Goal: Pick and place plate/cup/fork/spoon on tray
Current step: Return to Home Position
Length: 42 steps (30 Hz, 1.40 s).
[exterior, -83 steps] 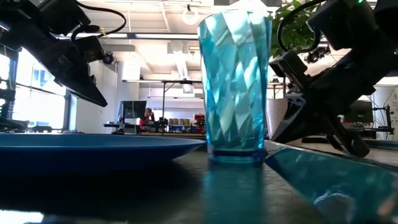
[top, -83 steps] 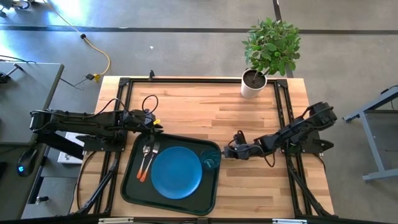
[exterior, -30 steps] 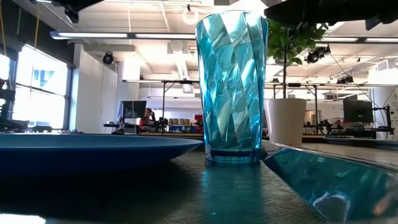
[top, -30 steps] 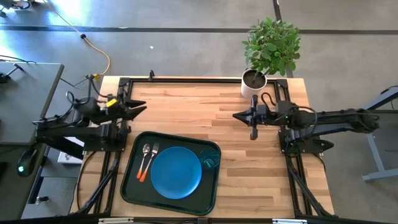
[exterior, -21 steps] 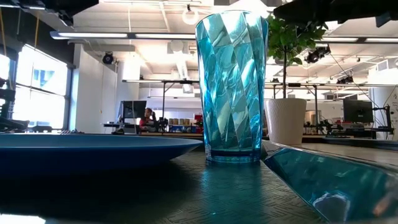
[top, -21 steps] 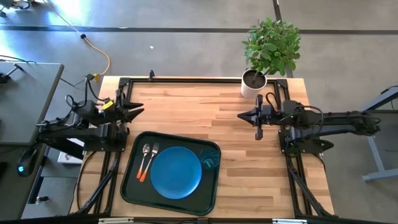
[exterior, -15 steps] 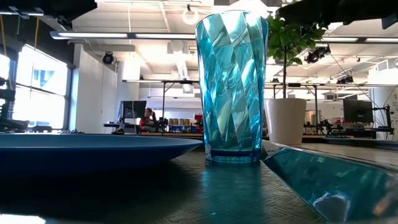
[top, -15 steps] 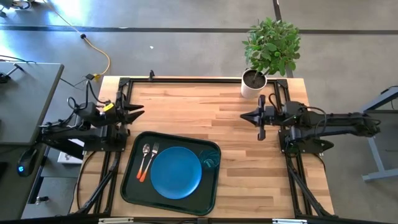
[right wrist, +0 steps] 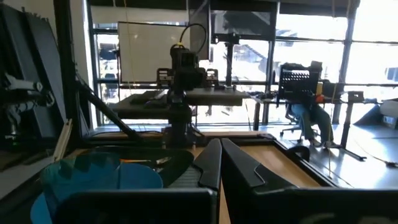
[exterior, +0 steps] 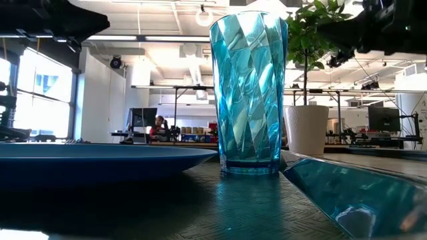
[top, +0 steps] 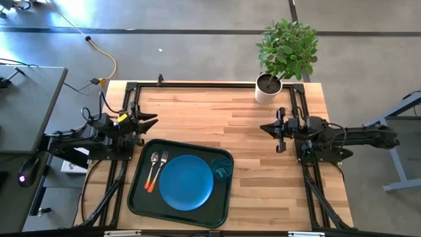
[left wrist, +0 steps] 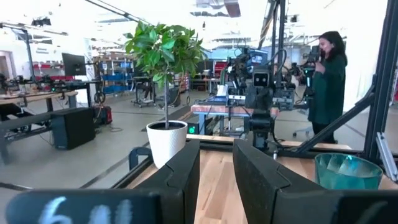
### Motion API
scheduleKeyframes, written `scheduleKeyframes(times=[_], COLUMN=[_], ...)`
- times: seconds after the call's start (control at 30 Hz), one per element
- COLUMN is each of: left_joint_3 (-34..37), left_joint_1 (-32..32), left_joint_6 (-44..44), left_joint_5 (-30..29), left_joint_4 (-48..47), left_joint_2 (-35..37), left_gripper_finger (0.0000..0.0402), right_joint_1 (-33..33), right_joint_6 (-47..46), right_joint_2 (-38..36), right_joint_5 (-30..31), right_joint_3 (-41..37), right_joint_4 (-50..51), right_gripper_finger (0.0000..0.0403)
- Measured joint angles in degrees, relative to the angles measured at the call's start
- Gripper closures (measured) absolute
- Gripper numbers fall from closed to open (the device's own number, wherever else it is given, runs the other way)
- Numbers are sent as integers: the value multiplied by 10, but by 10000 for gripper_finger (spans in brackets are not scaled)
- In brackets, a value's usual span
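Observation:
The dark tray (top: 139, 197) lies at the table's near middle. The blue plate (top: 187, 182) lies flat in it. The teal cup (top: 223, 170) stands upright on its base in the tray's far right corner, beside the plate (exterior: 100, 157). The spoon (top: 153, 162) and the fork (top: 162, 161) lie side by side left of the plate, orange handles toward the near edge. My left gripper (top: 150, 120) is open and empty, above the table's left side. My right gripper (top: 266, 128) is shut and empty, above the right side.
A white plant pot (top: 266, 89) with a green plant stands at the table's far right corner. Bare wood lies between the two grippers, beyond the tray. Black frame rails (top: 125, 99) run along the table's left and right edges. A person (left wrist: 326, 74) stands in the room behind.
My right gripper has drawn back toward the table's right edge and risen. My left gripper has shifted a little toward the far edge as its arm settles at the left side. The things on the tray have stayed still.

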<state>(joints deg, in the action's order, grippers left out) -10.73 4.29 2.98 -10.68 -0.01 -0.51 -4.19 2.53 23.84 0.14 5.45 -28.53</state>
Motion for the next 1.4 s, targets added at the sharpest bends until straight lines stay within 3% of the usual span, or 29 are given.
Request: scheduleKeyframes(times=[0.23, 0.6, 1.4], left_joint_3=[49, 100, 100], left_joint_1=[0, 1, 3], left_joint_6=[-3, -6, 46], left_joint_5=[0, 23, 27], left_joint_4=[65, 145, 136], left_joint_2=[0, 0, 0], left_gripper_finger=[314, 314, 314], right_joint_1=[0, 0, 0], right_joint_6=[-9, -10, -2], right_joint_2=[-48, -56, -56], right_joint_5=[-2, 6, -28], right_joint_3=[-21, -21, -25], right_joint_4=[24, 82, 114], right_gripper_finger=[403, 403, 403])
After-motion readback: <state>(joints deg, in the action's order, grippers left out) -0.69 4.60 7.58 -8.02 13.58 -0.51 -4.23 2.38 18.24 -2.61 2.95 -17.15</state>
